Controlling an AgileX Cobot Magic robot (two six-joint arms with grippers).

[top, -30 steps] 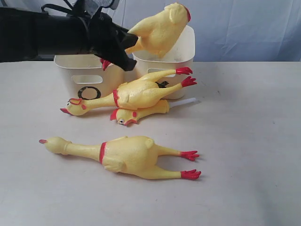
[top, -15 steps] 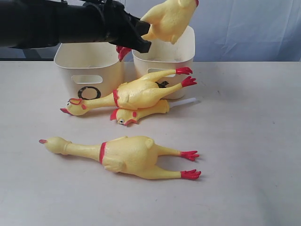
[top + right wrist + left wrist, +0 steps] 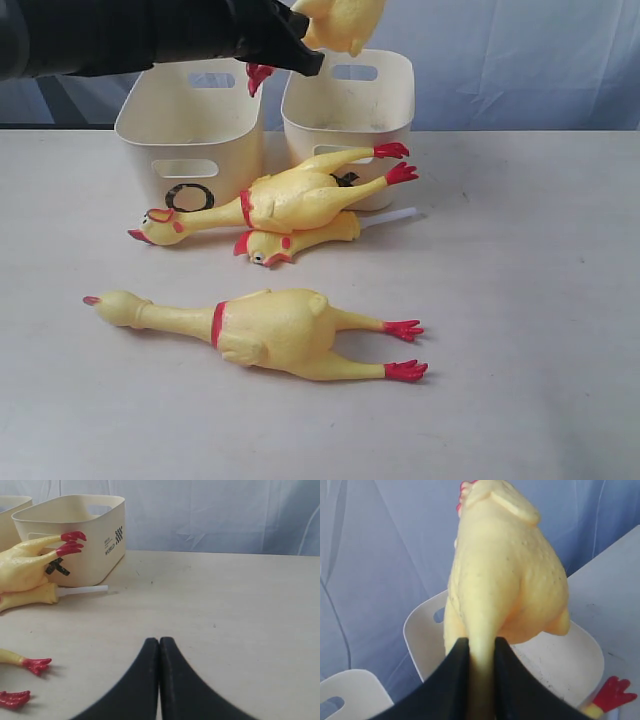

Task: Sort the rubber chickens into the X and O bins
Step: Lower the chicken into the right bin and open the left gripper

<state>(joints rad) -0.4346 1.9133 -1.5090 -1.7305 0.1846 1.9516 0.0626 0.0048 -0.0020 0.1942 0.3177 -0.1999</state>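
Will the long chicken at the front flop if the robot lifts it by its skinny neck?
The long chicken would probably sag a little: thin neck, fat body. It likely won't go limp, though: the held chicken sticks out stiffly from the left gripper, pinched by one leg.

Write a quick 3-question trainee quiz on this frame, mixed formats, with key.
1. Pick one: the left gripper is shut on A) a bin handle, B) the leg of a rubber chicken, C) nothing.
2. True or false: the right gripper is shut and empty.
3. Count: how many chickens lie on the table?
Key: 1 B. 2 True. 3 Three: the front long chicken, the second long chicken behind it, and the short chicken between them.
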